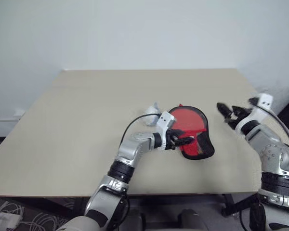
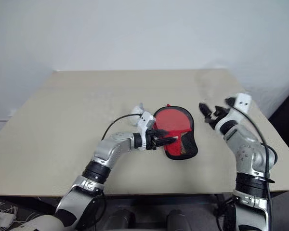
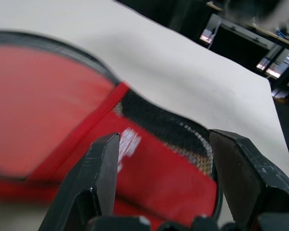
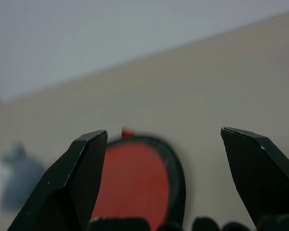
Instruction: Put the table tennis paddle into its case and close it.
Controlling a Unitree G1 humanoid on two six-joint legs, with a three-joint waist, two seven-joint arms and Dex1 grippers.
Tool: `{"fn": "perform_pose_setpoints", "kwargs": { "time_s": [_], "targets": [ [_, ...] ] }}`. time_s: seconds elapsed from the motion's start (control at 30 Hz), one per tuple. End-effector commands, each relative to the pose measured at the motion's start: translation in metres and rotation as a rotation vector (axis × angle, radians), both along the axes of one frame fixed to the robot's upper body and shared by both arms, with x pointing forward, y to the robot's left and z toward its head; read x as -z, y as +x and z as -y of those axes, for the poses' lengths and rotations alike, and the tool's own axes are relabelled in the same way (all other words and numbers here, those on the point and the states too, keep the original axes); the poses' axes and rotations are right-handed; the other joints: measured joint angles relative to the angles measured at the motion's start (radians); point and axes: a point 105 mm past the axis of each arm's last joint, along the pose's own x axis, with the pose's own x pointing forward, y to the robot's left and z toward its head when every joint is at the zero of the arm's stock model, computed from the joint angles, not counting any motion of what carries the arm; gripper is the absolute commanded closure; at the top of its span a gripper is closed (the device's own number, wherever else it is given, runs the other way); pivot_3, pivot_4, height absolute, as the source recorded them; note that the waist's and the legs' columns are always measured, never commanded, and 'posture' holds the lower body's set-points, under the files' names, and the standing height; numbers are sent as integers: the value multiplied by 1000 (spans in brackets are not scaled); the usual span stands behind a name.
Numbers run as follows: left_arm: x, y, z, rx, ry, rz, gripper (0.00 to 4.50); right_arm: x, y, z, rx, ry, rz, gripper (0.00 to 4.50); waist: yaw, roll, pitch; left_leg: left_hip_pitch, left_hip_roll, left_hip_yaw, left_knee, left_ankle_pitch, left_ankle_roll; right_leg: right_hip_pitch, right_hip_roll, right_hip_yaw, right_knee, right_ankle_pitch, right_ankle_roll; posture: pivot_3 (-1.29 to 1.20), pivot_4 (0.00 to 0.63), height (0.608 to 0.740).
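A pale beige worktop point(image 1: 86, 120) stands against a plain white wall point(image 1: 135, 29). A whitish-grey round lump point(image 1: 151, 115) lies near the middle of the worktop. On the floor below the worktop's near left corner lies a tangle of white cables point(image 1: 19, 219) with a white plug block point(image 1: 5, 222). Beyond the worktop's right edge stands dark furniture point(image 3: 241, 38).
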Motion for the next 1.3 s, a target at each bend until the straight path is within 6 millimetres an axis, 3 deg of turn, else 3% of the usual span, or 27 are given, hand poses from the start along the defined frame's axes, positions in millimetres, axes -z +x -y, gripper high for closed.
{"fn": "perform_pose_setpoints", "kwargs": {
  "time_s": [0.03, 0.2, 0.47, 0.87, 0.97, 1.1, 1.2, 1.3],
  "targets": [
    [-3, 4, -13, -54, 81, -24, 1411, -8, -4, -14, -114, -152, 69, 416, -2, 0, 0, 0, 0, 0, 0, 0, 0, 0, 0, 0, 0, 0, 0, 0, 0, 740],
    [28, 8, -18, -161, 130, -311, 1411, -2, 2, -13, -105, -165, 64, 416, -4, -2, 1, 1, 0, -1, 2, 0, 0, 0, 0, 0, 0, 0, 0, 0, 0, 740],
    [10, 24, 11, -231, -90, -530, 1411, -3, 7, -13, -86, -160, 69, 416, 2, -5, 2, 0, -1, -3, 2, -2, -4, 1, 0, -2, 0, 0, 1, 0, 0, 740],
    [2, 21, 40, -212, -233, -678, 1411, 1, 4, -3, -28, -150, 58, 416, 2, -6, 2, 0, -1, -3, 1, -2, -5, 1, 0, -1, 0, 0, 1, 0, 0, 740],
    [3, 25, 34, -240, -245, -686, 2019, 0, 5, 1, -2, -142, 60, 359, 2, -6, 2, 0, -1, -3, 1, -2, -5, 1, 0, -1, 0, 0, 1, 0, 0, 740],
    [9, 35, 26, -318, -216, -671, 3440, 0, 7, 10, 48, -143, 58, 359, 2, -6, 2, 0, -1, -3, 1, -2, -6, 1, 0, -1, 0, 0, 1, 0, 0, 740],
    [2, 42, 23, -338, -256, -664, 4467, -2, 8, 12, 66, -138, 64, 359, 2, -6, 2, 0, -1, -3, 1, -1, -6, 1, 0, -1, 0, 0, 1, 0, 0, 740],
    [-4, 43, 24, -325, -266, -650, 4467, -1, 9, 14, 69, -149, 62, 359, 2, -6, 2, 0, -1, -3, 1, -1, -6, 1, 0, -1, 0, 0, 1, 0, 0, 740]
  ]
}}
